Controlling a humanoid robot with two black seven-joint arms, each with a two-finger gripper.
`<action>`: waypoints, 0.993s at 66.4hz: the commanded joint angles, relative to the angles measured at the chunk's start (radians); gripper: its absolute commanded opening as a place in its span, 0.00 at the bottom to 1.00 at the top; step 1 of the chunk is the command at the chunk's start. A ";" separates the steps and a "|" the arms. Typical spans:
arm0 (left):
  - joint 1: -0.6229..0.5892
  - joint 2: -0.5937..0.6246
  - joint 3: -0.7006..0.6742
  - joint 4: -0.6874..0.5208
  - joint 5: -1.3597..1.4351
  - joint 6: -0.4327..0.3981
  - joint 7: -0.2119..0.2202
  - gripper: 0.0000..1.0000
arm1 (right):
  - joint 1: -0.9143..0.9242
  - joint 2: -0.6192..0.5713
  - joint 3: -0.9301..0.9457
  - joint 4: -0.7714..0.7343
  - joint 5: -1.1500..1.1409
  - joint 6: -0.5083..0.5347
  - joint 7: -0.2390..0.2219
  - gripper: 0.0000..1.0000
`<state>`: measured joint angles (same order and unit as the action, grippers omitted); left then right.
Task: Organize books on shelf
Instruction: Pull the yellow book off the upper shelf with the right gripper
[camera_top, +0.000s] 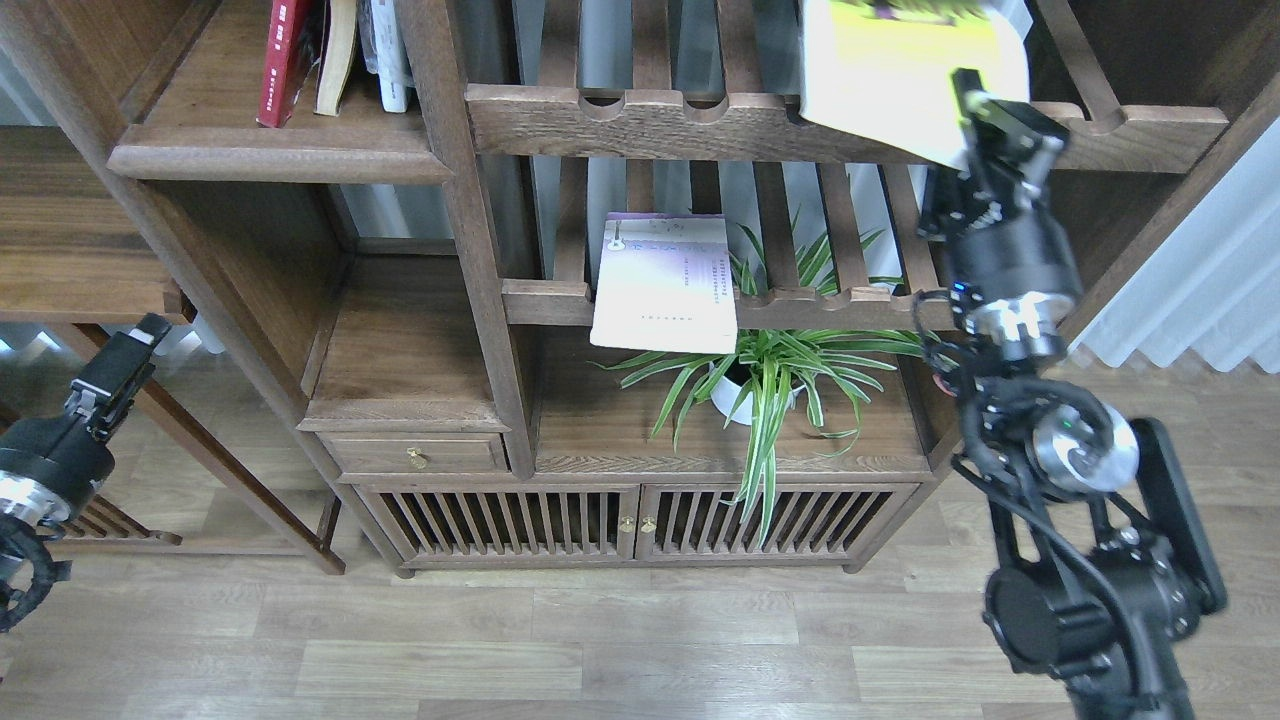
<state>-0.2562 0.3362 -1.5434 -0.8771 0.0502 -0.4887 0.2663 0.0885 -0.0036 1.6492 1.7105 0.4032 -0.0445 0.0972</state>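
Note:
My right gripper (968, 108) is shut on the lower right corner of the yellow-green book (900, 70), holding it tilted above the upper slatted rack (640, 120); its top runs out of view. The pale lavender-white book (665, 283) lies on the lower slatted rack (840, 303), overhanging its front rail. The dark red book (282, 60) stands on the solid shelf (270, 150) at upper left, beside two other upright books (365, 50). My left gripper (135, 345) is low at the far left, away from the books; its fingers cannot be told apart.
A potted spider plant (770, 375) stands on the cabinet top (600, 430) under the lower rack. A thick upright post (470, 220) separates the solid shelf from the racks. A small drawer (415, 455) and slatted doors (630, 520) sit below. White curtains (1190, 290) hang at right.

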 joint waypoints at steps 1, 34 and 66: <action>0.000 0.000 0.000 0.001 0.000 0.000 -0.004 0.87 | -0.088 -0.027 0.063 0.001 0.043 0.061 -0.001 0.05; 0.002 -0.014 0.019 0.003 -0.003 0.000 -0.002 0.88 | -0.607 -0.107 0.152 -0.046 0.287 0.445 -0.042 0.05; 0.025 -0.029 0.137 0.038 -0.003 0.000 0.004 0.92 | -0.725 -0.107 -0.081 -0.147 0.273 0.533 -0.060 0.06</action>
<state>-0.2353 0.3121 -1.4424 -0.8608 0.0497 -0.4887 0.2681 -0.6330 -0.1095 1.6184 1.5776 0.6855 0.4881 0.0343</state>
